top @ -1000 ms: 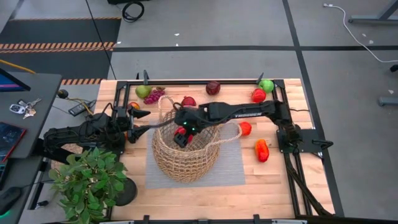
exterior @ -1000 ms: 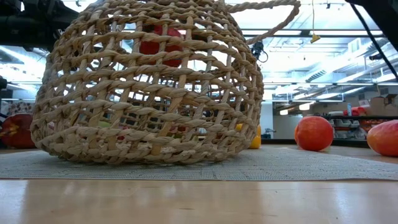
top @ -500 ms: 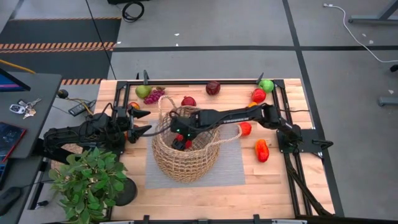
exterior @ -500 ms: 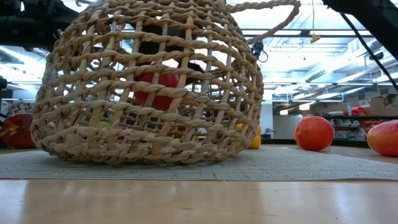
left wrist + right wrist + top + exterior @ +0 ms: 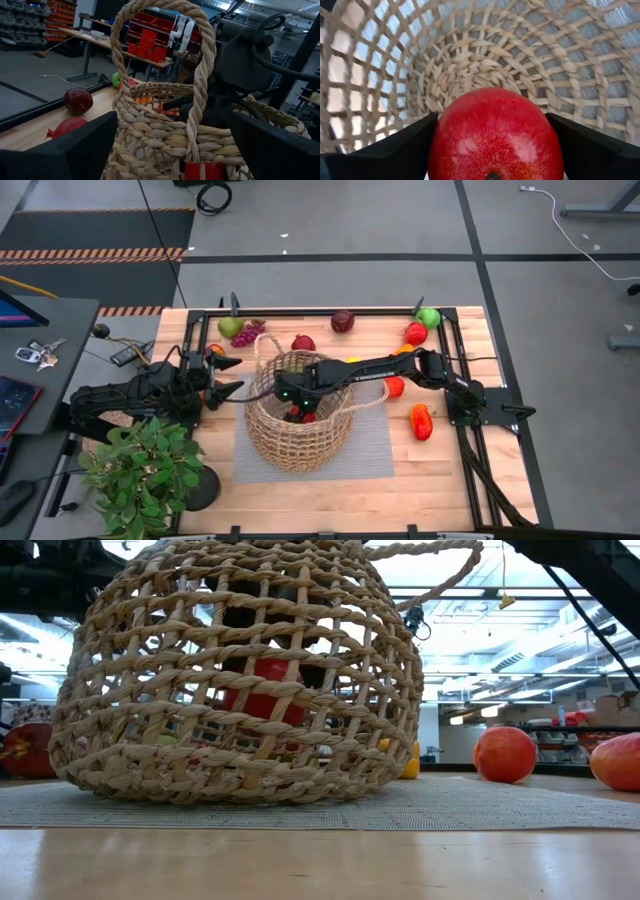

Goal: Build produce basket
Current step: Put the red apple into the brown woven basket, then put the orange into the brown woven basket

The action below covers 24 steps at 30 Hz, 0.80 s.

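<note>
Your right gripper was down inside wicker basket, fingers clamped either side of red apple. Low view showed apple hanging inside the weave, above basket floor. Basket sat on grey mat, mid-table. Your left gripper waited just beside basket's left handle, fingers spread wide, holding nothing. Other produce loose on table: green pear, purple grapes, dark maroon fruit, green apple.
</note>
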Tool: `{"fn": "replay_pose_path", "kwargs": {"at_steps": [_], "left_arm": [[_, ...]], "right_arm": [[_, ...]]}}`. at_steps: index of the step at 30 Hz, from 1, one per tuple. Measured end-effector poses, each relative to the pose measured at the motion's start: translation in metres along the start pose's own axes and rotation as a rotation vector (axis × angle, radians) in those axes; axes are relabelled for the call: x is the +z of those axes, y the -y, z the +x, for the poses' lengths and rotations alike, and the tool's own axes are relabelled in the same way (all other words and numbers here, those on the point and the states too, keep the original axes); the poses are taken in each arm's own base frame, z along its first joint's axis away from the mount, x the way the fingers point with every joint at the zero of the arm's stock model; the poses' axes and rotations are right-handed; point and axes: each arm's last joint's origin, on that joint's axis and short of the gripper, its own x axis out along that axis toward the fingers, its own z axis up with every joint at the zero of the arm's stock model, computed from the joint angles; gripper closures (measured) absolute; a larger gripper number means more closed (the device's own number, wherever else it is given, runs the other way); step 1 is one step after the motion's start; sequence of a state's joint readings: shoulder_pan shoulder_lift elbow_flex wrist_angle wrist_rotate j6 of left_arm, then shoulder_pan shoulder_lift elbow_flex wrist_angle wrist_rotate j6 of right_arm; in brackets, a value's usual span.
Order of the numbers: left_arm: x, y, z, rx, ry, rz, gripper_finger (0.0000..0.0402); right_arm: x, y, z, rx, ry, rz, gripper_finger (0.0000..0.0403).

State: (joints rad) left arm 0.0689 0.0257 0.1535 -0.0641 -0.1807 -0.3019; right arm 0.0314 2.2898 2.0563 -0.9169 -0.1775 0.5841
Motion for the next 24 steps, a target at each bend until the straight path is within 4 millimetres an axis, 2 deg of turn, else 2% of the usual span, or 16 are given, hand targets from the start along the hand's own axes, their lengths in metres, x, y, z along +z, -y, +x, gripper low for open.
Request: {"fn": "replay_pose_path", "kwargs": {"at_steps": [5, 11, 17, 20, 24], "left_arm": [[0.000, 0.000, 0.000, -0.001, -0.001, 0.000, 0.0012], [0.000, 0.000, 0.000, 0.000, 0.000, 0.000, 0.0012], [0.000, 0.000, 0.000, -0.001, 0.000, 0.000, 0.0012], [0.000, 0.000, 0.000, -0.001, 0.000, 0.000, 0.0012], [0.000, 0.000, 0.000, 0.000, 0.000, 0.000, 0.0012]], "right_arm": [[0.000, 0.001, 0.000, -0.015, 0.008, 0.007, 0.0035], [-0.001, 0.002, 0.000, -0.027, -0.007, -0.031, 0.0006], [-0.001, 0.002, -0.003, -0.033, -0.018, -0.052, 0.0005], [0.003, -0.001, -0.021, -0.041, -0.019, -0.053, 0.0004], [0.010, -0.011, -0.062, -0.081, 0.108, -0.107, 0.0008]]}}
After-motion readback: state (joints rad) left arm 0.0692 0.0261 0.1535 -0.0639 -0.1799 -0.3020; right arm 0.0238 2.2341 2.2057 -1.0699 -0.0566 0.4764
